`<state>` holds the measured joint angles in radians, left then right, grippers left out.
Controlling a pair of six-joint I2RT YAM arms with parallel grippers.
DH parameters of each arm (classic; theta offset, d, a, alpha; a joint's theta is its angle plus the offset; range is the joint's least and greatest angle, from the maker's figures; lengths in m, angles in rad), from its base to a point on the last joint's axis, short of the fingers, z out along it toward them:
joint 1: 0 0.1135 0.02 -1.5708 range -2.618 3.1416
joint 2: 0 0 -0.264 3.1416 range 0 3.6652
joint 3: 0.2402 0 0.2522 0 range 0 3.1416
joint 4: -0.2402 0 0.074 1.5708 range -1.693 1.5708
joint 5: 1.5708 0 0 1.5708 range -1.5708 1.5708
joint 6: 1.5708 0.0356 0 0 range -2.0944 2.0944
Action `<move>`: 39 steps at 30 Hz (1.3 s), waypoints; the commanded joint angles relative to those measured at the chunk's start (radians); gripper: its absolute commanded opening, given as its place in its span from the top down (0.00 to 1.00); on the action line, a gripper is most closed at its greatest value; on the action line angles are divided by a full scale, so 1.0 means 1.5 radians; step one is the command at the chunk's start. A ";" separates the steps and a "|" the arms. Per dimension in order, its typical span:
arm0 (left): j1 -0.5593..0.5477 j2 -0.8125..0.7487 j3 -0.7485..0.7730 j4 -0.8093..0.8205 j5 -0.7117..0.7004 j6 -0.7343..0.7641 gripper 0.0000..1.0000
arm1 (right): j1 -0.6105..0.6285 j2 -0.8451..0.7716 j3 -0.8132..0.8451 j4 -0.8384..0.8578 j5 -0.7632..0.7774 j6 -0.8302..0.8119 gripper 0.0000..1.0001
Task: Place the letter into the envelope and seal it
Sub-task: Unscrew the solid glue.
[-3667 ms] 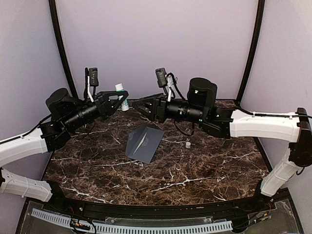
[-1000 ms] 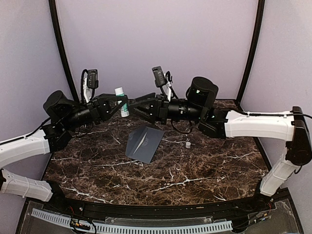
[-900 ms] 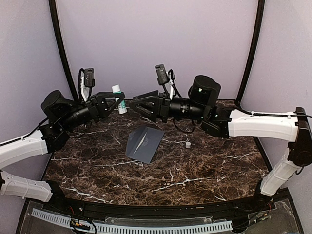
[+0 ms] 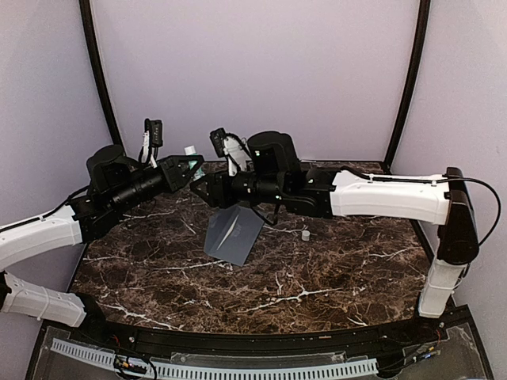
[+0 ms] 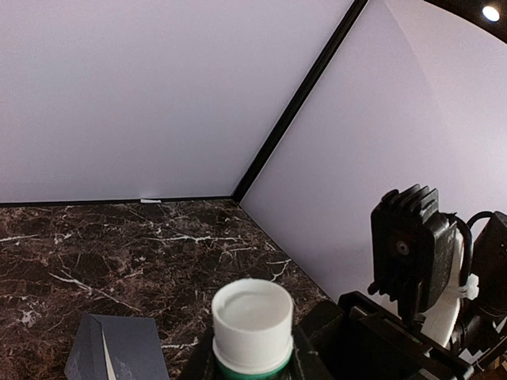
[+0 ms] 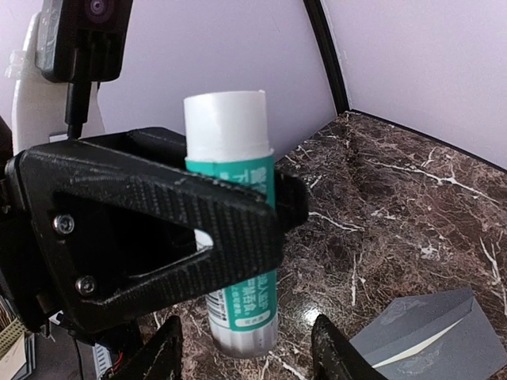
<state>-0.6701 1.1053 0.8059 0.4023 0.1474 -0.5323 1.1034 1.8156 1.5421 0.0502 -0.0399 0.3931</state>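
L gripper (image 4: 184, 169) pinches the glue stick (image 6: 234, 214), standing straight up. R gripper (image 4: 198, 187), fingers wide apart, is right beside it. The envelope (image 4: 234, 232) lies flat just below both, w/ letter (image 6: 418, 343) tucked in.

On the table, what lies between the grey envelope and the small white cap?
Nothing. The top view shows only bare marble table between the envelope and the cap.
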 commanded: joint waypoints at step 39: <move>0.049 0.002 -0.014 0.270 0.491 -0.088 1.00 | -0.067 -0.094 -0.174 0.445 -0.469 0.134 0.89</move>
<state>-0.6094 1.1126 0.7696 0.7338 0.7666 -0.6518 1.0286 1.7264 1.3029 0.5468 -0.6323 0.5323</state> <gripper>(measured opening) 0.237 0.202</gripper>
